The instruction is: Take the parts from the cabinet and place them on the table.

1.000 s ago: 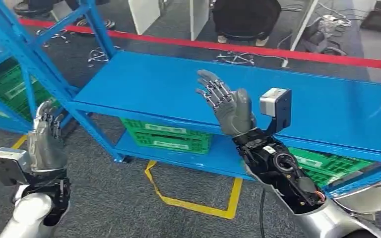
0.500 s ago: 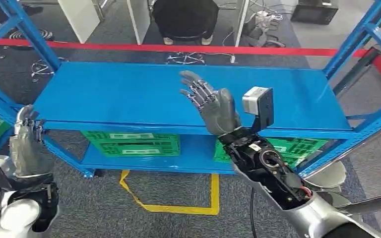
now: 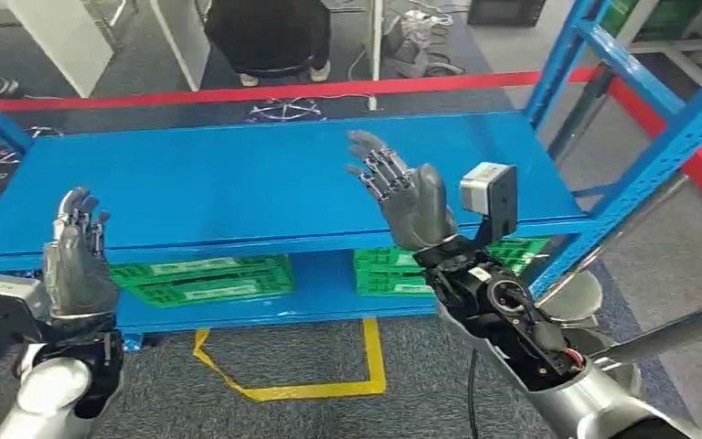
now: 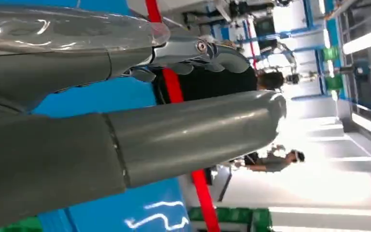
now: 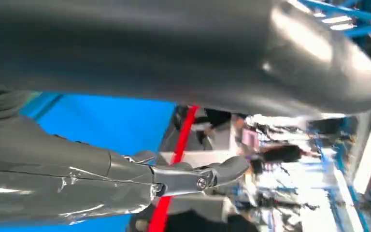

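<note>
Two green crates (image 3: 203, 278) sit on the lower shelf (image 3: 329, 285), below both empty, spread hands; the right hand (image 3: 404, 194) hovers over the top shelf (image 3: 238, 178), the left hand (image 3: 75, 256) nearer its front edge.

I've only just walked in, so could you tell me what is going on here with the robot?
The robot faces a blue shelf rack with both hands raised and holding nothing. Its right hand hovers over the bare top shelf, fingers spread; its left hand is up at the shelf's front edge. Green crates sit on the lower shelf, untouched.
</note>
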